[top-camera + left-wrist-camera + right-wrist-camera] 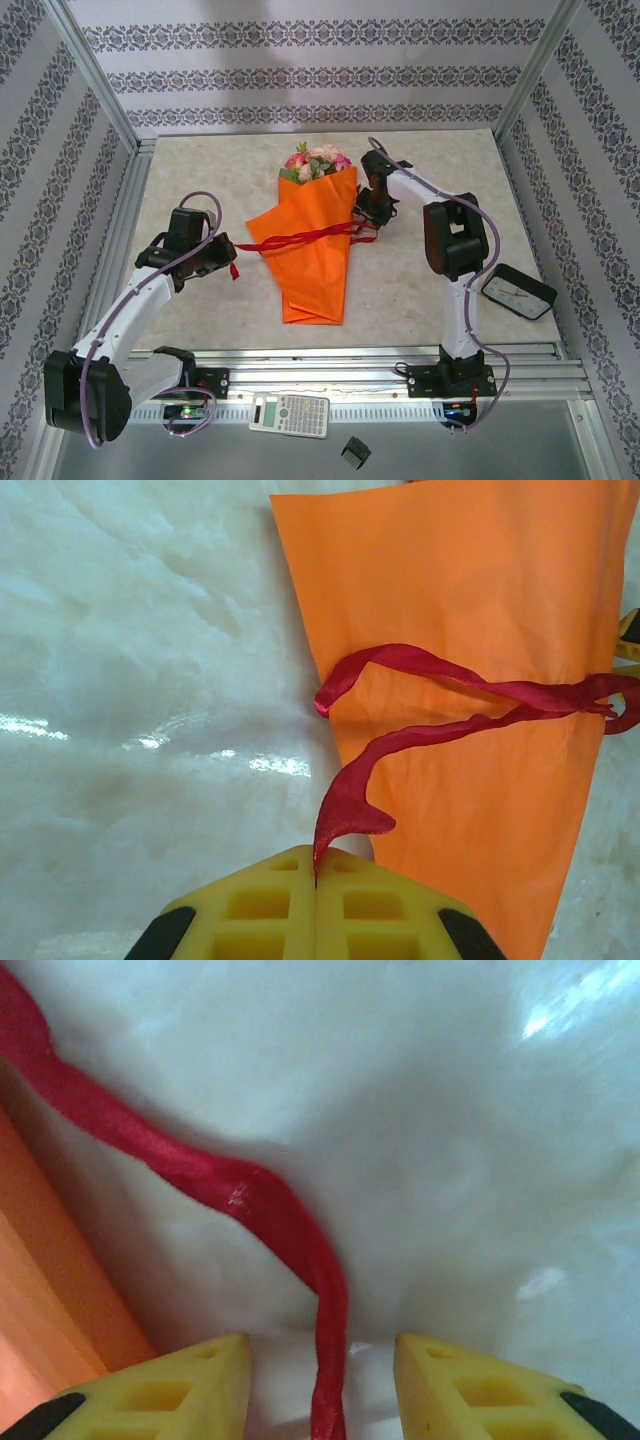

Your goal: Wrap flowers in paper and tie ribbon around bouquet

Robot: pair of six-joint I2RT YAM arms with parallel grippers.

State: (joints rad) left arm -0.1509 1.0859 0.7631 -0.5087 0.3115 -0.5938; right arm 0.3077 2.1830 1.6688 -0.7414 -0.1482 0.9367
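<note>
**Top external view: ribbon across the bouquet, one end pinched**

The bouquet lies on the desk, flower end away from the arm bases, with the ribbon crossing its middle. The left fingers are clenched on one ribbon end, just beside the paper edge. The right fingers stand released, the other end running loose between them. Risk: pulling left with that end free would likely strip the ribbon off or drag the light cone.

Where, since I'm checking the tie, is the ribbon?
Top view, centre: the ribbon crosses the bouquet mid-length, one end pinched in the left end effector.
</note>
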